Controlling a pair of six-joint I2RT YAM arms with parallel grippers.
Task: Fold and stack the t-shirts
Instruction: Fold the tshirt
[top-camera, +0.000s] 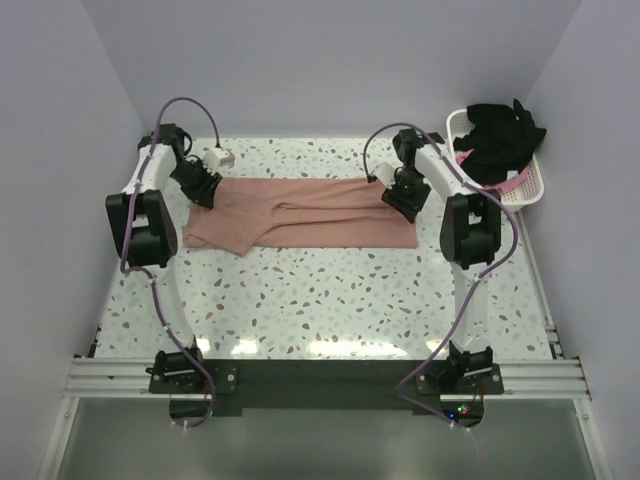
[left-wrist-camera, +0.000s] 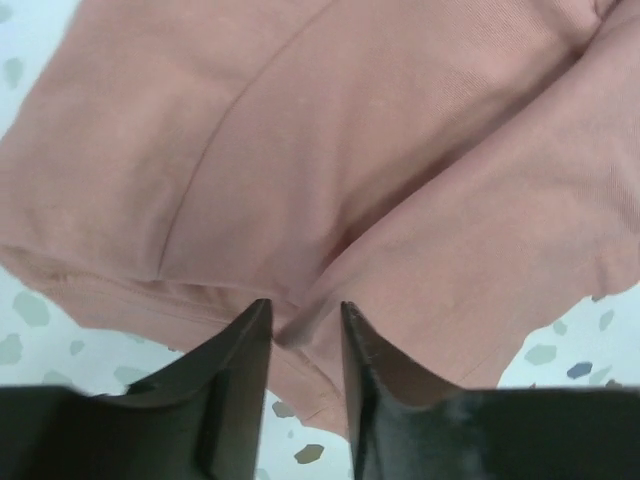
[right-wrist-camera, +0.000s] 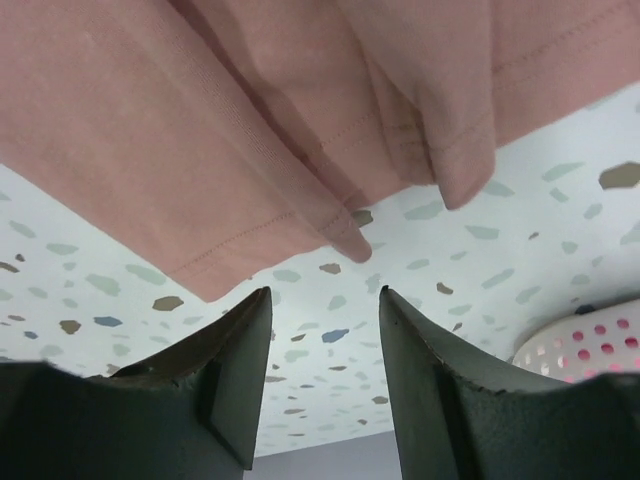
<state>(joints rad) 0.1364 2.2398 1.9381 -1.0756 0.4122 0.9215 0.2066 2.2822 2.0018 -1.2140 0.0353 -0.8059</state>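
A speckled counter (top-camera: 330, 290) between pale walls carries the dusty salmon-pink t-shirt (top-camera: 300, 212), folded into a long band across its far half. The black t-shirt (top-camera: 500, 135) and a brighter pink one (top-camera: 515, 183) are heaped in the white basket (top-camera: 530, 190) at the far right. The left claw (left-wrist-camera: 305, 310) sits at the band's left end, parted narrowly with a ridge of cloth at its tips. The right claw (right-wrist-camera: 325, 295) stands wider at the right end, gripping nothing. If the left claw lifts, that ridge may snag and drag the fold open.
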